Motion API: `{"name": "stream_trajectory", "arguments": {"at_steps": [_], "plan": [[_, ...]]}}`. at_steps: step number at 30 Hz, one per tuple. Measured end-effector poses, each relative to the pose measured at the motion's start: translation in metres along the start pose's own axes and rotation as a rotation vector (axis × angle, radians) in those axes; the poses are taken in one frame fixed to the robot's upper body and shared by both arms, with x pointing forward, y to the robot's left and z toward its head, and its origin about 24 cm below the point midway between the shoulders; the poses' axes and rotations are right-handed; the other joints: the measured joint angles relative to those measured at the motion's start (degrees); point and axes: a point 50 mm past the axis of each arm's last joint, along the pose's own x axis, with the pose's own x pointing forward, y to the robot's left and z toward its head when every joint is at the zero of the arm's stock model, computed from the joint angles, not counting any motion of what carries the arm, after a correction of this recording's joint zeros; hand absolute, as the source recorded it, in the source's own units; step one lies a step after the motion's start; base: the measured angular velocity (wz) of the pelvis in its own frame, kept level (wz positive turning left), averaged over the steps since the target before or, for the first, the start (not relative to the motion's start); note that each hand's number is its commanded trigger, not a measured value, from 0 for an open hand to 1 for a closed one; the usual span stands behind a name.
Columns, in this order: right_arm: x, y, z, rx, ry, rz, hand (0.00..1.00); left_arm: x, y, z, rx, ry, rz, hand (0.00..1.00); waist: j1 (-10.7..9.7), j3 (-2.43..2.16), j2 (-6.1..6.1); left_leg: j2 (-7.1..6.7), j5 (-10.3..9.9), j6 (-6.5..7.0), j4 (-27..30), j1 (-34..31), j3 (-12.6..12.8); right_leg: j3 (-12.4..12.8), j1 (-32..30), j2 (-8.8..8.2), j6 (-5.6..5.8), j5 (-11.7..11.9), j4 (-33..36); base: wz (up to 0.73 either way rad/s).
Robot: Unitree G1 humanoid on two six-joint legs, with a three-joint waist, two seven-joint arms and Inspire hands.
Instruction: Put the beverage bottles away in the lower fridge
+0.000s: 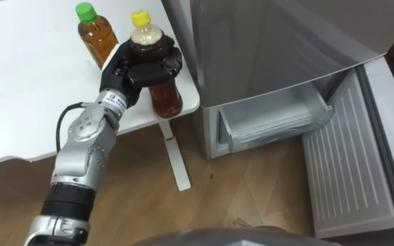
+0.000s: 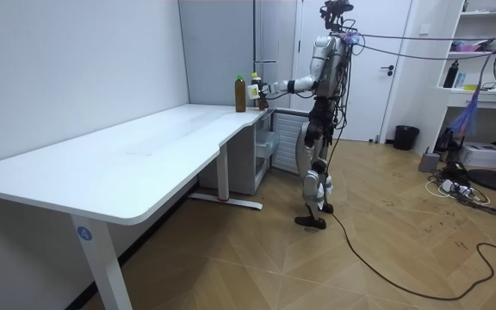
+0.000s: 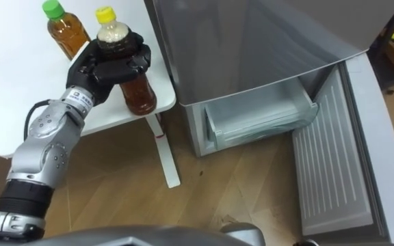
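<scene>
Plainly the step in hand is the pick-up of the first drink: the robot's left hand (image 1: 139, 67) has its dark fingers curled round the upper body of a clear plastic bottle of brown tea with a yellow cap (image 1: 165, 97), which is at the very corner of the white desk top (image 1: 26, 89). Whether its base has left the surface cannot be told. A second bottle of amber tea with a green cap (image 1: 95, 34) stands upright just beside it, farther onto the desk, untouched. To the right stands the grey metal fridge (image 1: 265, 48), its lower door (image 1: 347, 164) swung wide and a clear plastic drawer (image 1: 272, 124) showing in the low compartment, near the wooden floor. In the room view the robot stands upright at the desk's end beside the fridge, with this arm stretched out level. To do this well, the grasp looks high on the bottle, so the heavy lower part may swing; a firm wrap and a straight lift should keep it upright and clear of the green-capped neighbour. The carry should then go rightward past the desk corner and the fridge's front edge, not across them. Since the drawer sits far below desk height, the robot will probably need to bend or crouch before lowering the bottle, and should release only once the base is settled inside the drawer.
</scene>
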Motion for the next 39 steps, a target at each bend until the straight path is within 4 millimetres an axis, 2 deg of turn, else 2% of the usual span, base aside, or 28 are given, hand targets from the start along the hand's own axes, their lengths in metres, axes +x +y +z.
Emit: {"name": "stream_trajectory", "arguments": {"at_steps": [19,23,25,30,32,37,39], "plan": [[0.0,0.003,0.002,0.005,-0.001,0.035,0.0,0.001,-0.007,0.002,0.01,-0.007,-0.024,1.0,0.1,-0.54,-0.46,-0.02,0.0,0.01,-0.2,-0.6,-0.1,-0.1,-0.9,-0.03,0.0,0.0,0.0,0.0],[0.0,0.002,0.003,0.014,0.001,0.036,0.0,0.001,-0.01,0.003,0.014,-0.013,-0.035,1.0,0.2,-0.59,-0.74,-0.08,0.0,0.01,0.3,-1.2,-0.7,-1.0,-0.9,-0.09,0.0,0.0,0.0,0.09],[0.0,0.001,0.005,0.016,-0.004,0.034,0.0,0.001,-0.013,0.008,0.019,-0.03,-0.049,1.0,0.6,-0.63,-0.8,-0.08,0.0,0.01,0.6,-1.9,-0.8,-1.4,-1.2,-0.13,0.0,0.0,0.0,0.09],[0.0,-0.002,0.008,0.009,-0.016,0.026,0.0,-0.003,-0.028,0.04,0.076,-0.155,-0.133,1.0,2.6,-0.65,-0.86,-0.09,0.0,0.0,0.6,-1.9,-0.9,-1.8,-1.1,-0.2,-0.01,0.0,-0.1,0.01],[0.0,-0.002,0.011,0.0,-0.032,0.024,0.0,-0.005,-0.032,0.044,0.082,-0.176,-0.151,1.0,3.3,-0.66,-0.79,-0.09,0.0,0.0,0.5,-1.5,-0.9,-1.9,-0.8,-0.19,-0.01,0.0,-0.2,0.0],[-0.001,-0.008,0.025,0.023,-0.083,-0.002,0.0,-0.013,-0.037,0.032,0.066,-0.143,-0.184,1.0,3.7,-0.76,0.01,-0.18,0.0,0.01,0.3,-1.4,-1.5,-3.4,-0.3,-0.37,0.0,0.0,-0.2,0.08],[-0.002,-0.01,0.033,0.052,-0.113,-0.017,0.0,-0.02,-0.039,0.019,0.049,-0.101,-0.202,1.0,3.7,-0.88,0.25,-0.18,0.1,0.03,0.2,-1.4,-1.7,-3.8,-0.1,-0.42,0.0,0.0,-0.2,0.08]]}}
